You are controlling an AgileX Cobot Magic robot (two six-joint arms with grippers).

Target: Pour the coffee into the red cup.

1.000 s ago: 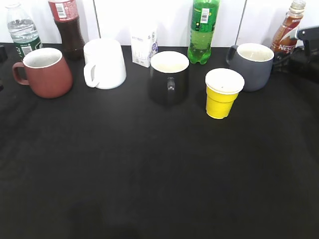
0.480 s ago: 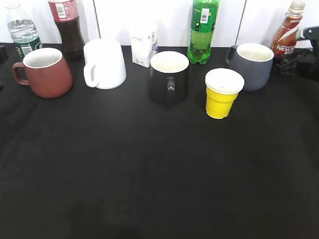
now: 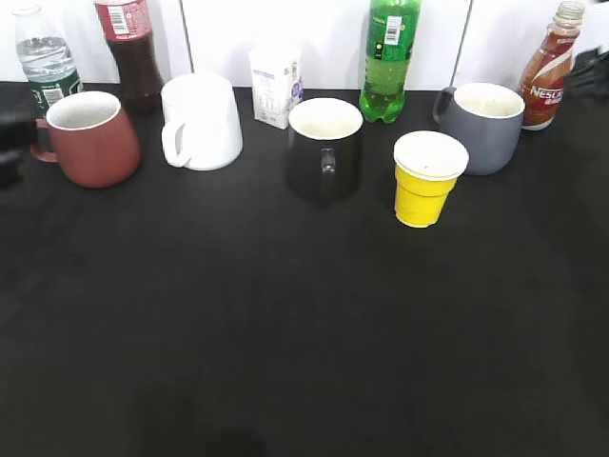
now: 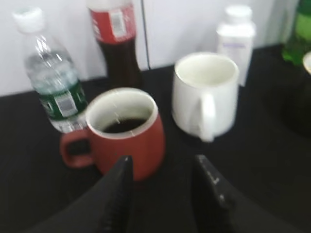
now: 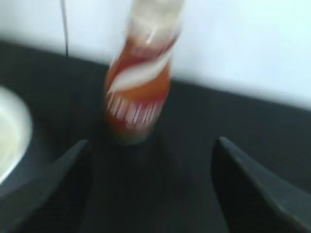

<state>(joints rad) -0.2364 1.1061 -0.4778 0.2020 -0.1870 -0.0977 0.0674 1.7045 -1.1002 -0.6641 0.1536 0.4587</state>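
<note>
The red cup [image 3: 90, 138] stands at the back left of the black table; in the left wrist view [image 4: 127, 136] a dark patch shows inside it. The brown coffee bottle [image 3: 547, 67] stands upright at the back right. My left gripper [image 4: 163, 160] is open and empty just in front of the red cup; in the exterior view it is a dark blur [image 3: 11, 143] at the left edge. My right gripper [image 5: 153, 141] is open and empty, its fingers spread wide in front of the coffee bottle [image 5: 141, 97], not touching it.
Along the back stand a water bottle [image 3: 43, 57], a cola bottle [image 3: 128, 48], a white mug [image 3: 200, 122], a white carton [image 3: 274, 81], a black mug [image 3: 324, 148], a green bottle [image 3: 388, 57], a yellow cup [image 3: 426, 179] and a grey mug [image 3: 483, 126].
My right arm has drawn back towards the right edge of the exterior view. My left gripper has come into view at the left edge beside the red cup.
</note>
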